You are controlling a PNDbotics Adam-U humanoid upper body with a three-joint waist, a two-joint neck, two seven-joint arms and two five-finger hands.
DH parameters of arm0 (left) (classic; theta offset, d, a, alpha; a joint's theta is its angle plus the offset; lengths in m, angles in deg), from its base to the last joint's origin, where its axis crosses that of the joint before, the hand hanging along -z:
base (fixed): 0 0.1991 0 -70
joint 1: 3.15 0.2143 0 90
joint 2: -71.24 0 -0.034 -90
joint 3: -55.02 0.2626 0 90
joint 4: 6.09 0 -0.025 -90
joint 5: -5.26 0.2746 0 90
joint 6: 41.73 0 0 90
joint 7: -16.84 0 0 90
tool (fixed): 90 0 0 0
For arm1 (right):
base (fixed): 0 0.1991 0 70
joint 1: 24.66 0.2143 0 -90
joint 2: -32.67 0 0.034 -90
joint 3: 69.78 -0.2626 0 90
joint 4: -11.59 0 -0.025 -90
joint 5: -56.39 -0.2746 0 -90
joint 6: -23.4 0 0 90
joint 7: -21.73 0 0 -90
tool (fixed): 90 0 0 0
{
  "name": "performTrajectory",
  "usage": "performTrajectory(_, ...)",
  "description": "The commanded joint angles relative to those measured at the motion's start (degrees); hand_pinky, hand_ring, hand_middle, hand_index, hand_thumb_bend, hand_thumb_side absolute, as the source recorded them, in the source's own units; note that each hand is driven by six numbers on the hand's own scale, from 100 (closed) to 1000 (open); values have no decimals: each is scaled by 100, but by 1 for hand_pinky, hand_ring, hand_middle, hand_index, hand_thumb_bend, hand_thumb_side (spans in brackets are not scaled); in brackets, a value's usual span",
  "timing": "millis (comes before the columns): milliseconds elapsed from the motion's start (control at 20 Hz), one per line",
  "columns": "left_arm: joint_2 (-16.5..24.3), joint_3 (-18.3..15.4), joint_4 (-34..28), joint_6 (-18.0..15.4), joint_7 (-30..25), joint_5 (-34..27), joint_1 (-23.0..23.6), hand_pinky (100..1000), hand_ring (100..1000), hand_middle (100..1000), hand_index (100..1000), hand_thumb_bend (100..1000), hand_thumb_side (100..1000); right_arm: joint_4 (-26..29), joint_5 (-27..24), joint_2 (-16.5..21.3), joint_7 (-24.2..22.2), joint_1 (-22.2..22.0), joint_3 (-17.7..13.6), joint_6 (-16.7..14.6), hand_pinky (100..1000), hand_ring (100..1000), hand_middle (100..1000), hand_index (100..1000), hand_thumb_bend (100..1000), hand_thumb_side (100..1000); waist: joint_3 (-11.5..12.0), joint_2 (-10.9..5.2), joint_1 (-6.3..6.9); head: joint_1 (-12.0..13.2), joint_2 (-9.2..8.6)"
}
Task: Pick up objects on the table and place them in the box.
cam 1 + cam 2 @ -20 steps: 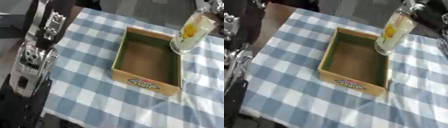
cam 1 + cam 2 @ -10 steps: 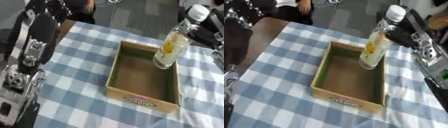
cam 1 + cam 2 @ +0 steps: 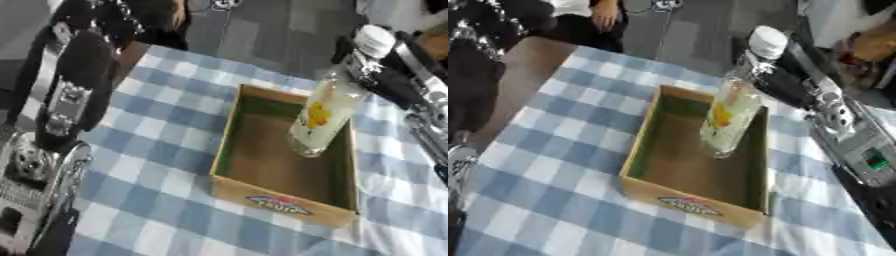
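- Bottle (image 3: 730,117): clear plastic w/ pale liquid, yellow label, white cap; tilted, cap leaning up-right. Base is at about rim height, over the far-right part of the floor; still well above it.
- Right hand (image 3: 773,80): comes in from upper right, fingers wrapped round the bottle's neck/shoulder, just under the cap.
- Box (image 3: 229,145): open cardboard tray, green inner walls, printed logo on the near face; sits on the table (image 3: 157,200) w/ blue-white check cloth. Nothing else inside.
- Step in hand, as I read it: placing, i.e. lowering the bottle into the box, not yet let go.
- Next move prob needs: bring base down flat on the floor, stand it upright or lay it down on purpose, then spread the fingers and lift clear w/o dragging the neck. Tilted as it is, release now could tip it onto the right wall.
- Left hand (image 3: 39,165): idle at left edge, beside the table; can't tell its finger state.
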Motion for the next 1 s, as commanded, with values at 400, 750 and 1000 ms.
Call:
performTrajectory(400, 35, -4, -94, -23, 3, -10, -89, 791, 734, 817, 904, 399, 761, -97, 824, -16, -967, -54, -32, -644, 595, 658, 736, 927, 271, 913, 5, -145, 37, 116, -130)
performTrajectory(750, 21, 0, -94, -23, -2, -17, -106, 792, 735, 818, 904, 400, 760, -354, 1220, -70, -912, -56, -95, -866, 709, 743, 825, 986, 336, 968, 33, -149, 20, 139, -200)
performTrajectory(1000, 17, 0, -94, -23, -3, -26, -109, 792, 735, 818, 904, 401, 759, -514, 1674, -7, -329, 139, -412, -918, 822, 802, 881, 1000, 479, 1000, 28, -153, 30, 160, -304)
